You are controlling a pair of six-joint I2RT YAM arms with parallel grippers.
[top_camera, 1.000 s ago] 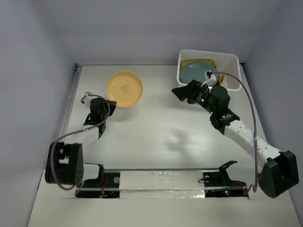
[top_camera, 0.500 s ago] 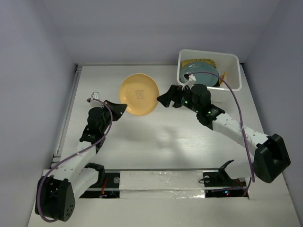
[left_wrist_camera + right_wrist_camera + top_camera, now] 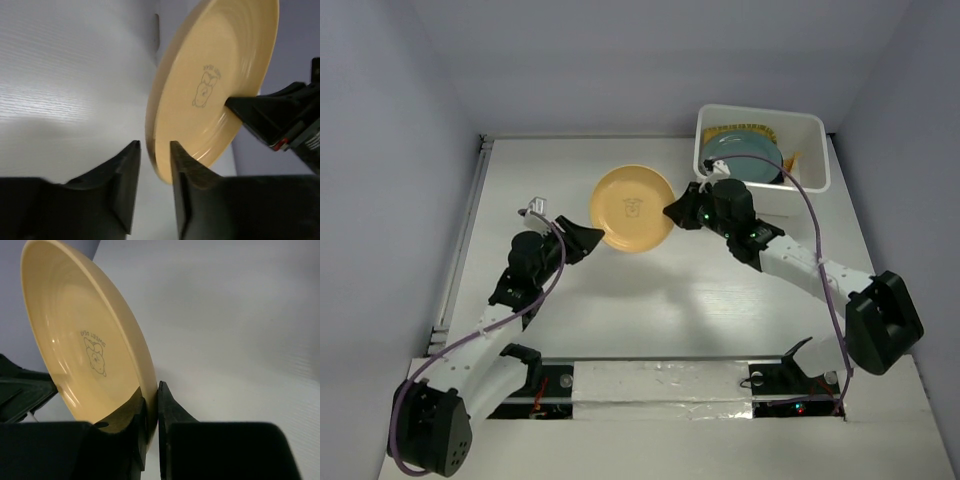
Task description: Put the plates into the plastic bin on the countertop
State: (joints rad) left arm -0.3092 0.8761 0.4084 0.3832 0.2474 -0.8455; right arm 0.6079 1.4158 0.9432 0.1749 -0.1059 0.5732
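Left gripper (image 3: 154, 150) with its jaws slightly parted, right gripper (image 3: 152, 390) clamped on the yellow plate (image 3: 632, 207).

We see the left jaws standing a little apart around the plate's near rim, with a gap on one side, while the right fingers (image 3: 167, 410) pinch the opposite rim tight. The plate is held tilted on edge between the two arms, above the countertop (image 3: 650, 290). We judge this to be a hand-over. The left arm should back straight off along the plate's plane, so no finger snags the rim and twists it in the single grip. Farther off, the plastic bin (image 3: 812, 150) sits at the far right corner holding a grey-teal plate (image 3: 745, 155). Its near wall stands in the way, so we must lift over it.
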